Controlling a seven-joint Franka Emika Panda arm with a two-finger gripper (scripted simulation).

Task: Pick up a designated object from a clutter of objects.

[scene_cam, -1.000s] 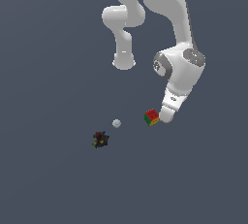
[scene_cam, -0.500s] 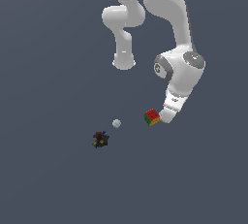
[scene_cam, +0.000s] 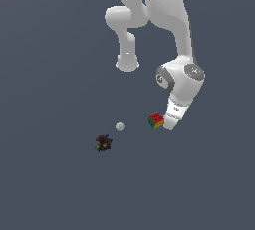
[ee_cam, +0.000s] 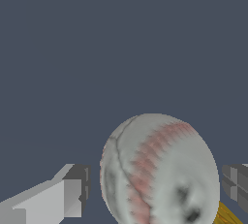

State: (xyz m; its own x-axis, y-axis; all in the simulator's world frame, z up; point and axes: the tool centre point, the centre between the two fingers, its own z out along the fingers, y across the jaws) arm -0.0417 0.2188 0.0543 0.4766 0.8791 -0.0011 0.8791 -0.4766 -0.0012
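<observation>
The white baseball (ee_cam: 160, 169) with red stitching fills the lower part of the wrist view and lies between my two fingers. One finger (ee_cam: 72, 194) stands a small gap away from it; the other finger (ee_cam: 236, 183) is very close to its far side. My gripper (ee_cam: 155, 189) is open around the ball. In the exterior view the gripper (scene_cam: 169, 123) is low, right beside the multicoloured puzzle cube (scene_cam: 156, 120), and hides the baseball.
A tiny pale ball (scene_cam: 119, 126) lies to the exterior view's left of the cube. A dark lump (scene_cam: 103, 143) lies further left and nearer. A yellow edge (ee_cam: 225, 216), probably the cube, shows beside the baseball in the wrist view.
The hand has come down slightly, toward the floor beside the cube. The cube, the tiny ball and the dark lump have not moved.
</observation>
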